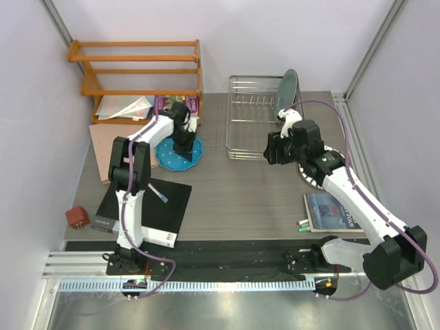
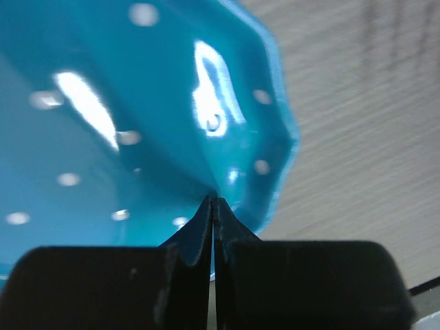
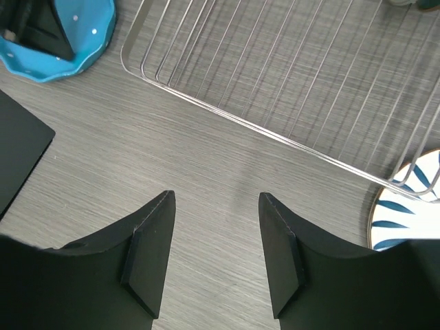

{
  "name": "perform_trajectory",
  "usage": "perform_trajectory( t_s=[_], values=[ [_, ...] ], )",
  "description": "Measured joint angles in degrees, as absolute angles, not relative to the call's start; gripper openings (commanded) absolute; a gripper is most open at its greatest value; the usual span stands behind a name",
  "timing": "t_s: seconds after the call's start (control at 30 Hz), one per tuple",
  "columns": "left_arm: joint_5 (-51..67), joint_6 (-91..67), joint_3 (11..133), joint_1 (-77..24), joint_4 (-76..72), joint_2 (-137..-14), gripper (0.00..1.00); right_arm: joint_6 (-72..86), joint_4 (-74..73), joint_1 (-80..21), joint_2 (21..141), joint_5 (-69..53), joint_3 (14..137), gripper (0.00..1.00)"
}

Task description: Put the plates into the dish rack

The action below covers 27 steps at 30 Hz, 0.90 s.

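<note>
The left pincer (image 2: 212, 201), tips pressed together (nothing between them), rests on the blue dotted plate (image 2: 103, 137) inside its rim.

**Hidden and cropped**

From above, the left gripper (image 1: 183, 143) covers the middle of the blue plate (image 1: 170, 157), and the right arm (image 1: 344, 187) hides most of the striped plate (image 1: 309, 178). The left wrist view shows the blue plate blurred, cut off left and top. The right wrist view crops the rack (image 3: 289, 75) at the top, the striped plate at the right.
</note>
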<state>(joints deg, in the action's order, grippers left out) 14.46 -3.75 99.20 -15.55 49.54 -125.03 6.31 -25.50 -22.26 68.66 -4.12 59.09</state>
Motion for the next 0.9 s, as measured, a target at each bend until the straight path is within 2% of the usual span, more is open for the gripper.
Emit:
perform_trajectory(
  t_s=[0.17,0.73,0.9],
  values=[
    [14.5,-3.5,95.4,-19.4,47.1,-122.8,0.0,6.5,-25.3,-20.9,64.1,-4.2,56.3,0.6],
    [17.6,-8.6,68.2,-37.1,36.4,-105.0,0.0,10.0,-25.9,-14.0,57.3,-4.7,46.3,0.61],
    [17.3,-10.6,66.0,-42.4,34.8,-103.4,0.0,10.9,-25.8,-13.1,55.5,-5.0,43.1,0.61]
  ],
)
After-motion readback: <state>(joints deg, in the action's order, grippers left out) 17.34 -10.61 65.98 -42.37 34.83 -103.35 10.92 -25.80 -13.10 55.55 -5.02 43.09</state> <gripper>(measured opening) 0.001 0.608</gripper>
